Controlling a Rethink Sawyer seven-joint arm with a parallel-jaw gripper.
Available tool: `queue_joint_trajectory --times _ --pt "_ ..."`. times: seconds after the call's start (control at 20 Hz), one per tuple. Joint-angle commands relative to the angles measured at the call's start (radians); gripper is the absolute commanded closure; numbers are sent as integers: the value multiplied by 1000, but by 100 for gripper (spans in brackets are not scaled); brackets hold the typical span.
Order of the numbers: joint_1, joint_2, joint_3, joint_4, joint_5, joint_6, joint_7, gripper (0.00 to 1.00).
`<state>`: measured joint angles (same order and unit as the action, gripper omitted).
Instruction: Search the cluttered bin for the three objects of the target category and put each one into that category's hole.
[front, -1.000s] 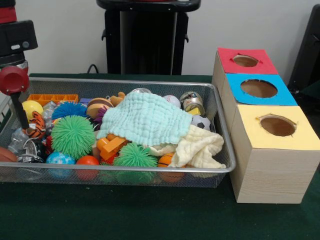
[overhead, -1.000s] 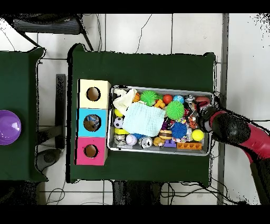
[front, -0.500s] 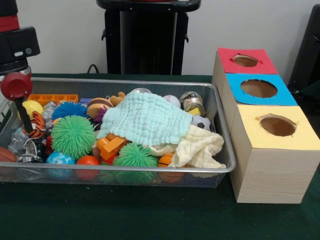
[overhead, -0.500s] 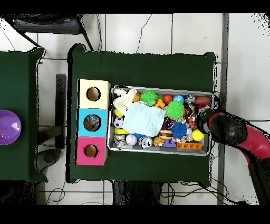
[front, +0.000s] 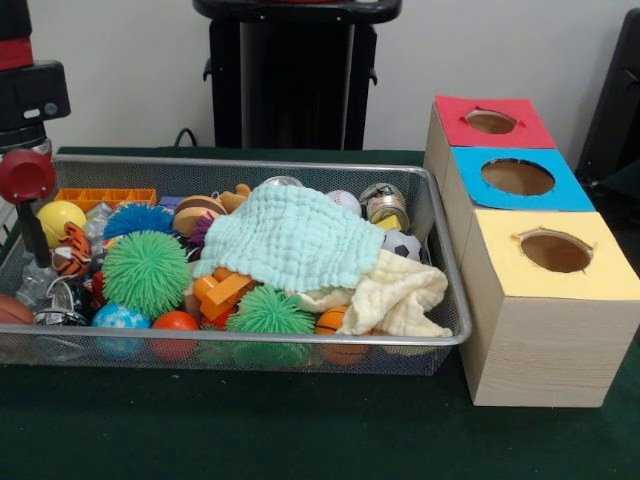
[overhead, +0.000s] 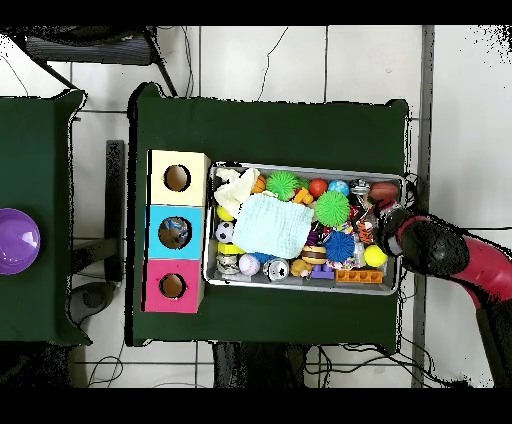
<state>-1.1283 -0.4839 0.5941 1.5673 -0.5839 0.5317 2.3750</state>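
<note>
Toys (front: 147, 270) lie partly hidden beneath mint cloth (front: 290, 237) in bin (front: 445, 300).

A table covered in dark green cloth (front: 250, 440) (overhead: 270, 125) carries two things. A rectangular wire-mesh bin (front: 445, 330) (overhead: 300, 283) sits toward one end of the table, its long side running along the table's length, heaped with toys and two cloths. Just beside the bin's short end stands a row of three wooden boxes (front: 540, 345) (overhead: 150, 235) (each with a round hole in its top), coloured yellow, blue and red in turn. In the overhead view the boxes lie close to the table's left edge, and bare green cloth stretches between the bin and the top edge. A second green-covered table (overhead: 40, 140), apart to the left, holds a purple bowl (overhead: 17, 241).
</note>
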Motion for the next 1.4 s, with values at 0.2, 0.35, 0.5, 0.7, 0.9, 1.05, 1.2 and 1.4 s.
queue_joint_trajectory --times 0.2,0.35,0.5,0.7,0.9,1.05,1.2,1.4 --pt "12 5 23 -49 -91 137 -346 0" --pt "8 18 31 -52 -92 153 -366 0" --pt "7 31 36 -69 -94 162 -388 0" --pt "5 43 32 -80 -102 139 -396 0" --pt "9 57 29 -110 -104 140 -422 0" --pt "13 59 28 -125 -101 141 -433 0" --pt "15 74 33 -151 -93 151 -453 0" --pt "10 99 46 -159 -76 152 -471 0"
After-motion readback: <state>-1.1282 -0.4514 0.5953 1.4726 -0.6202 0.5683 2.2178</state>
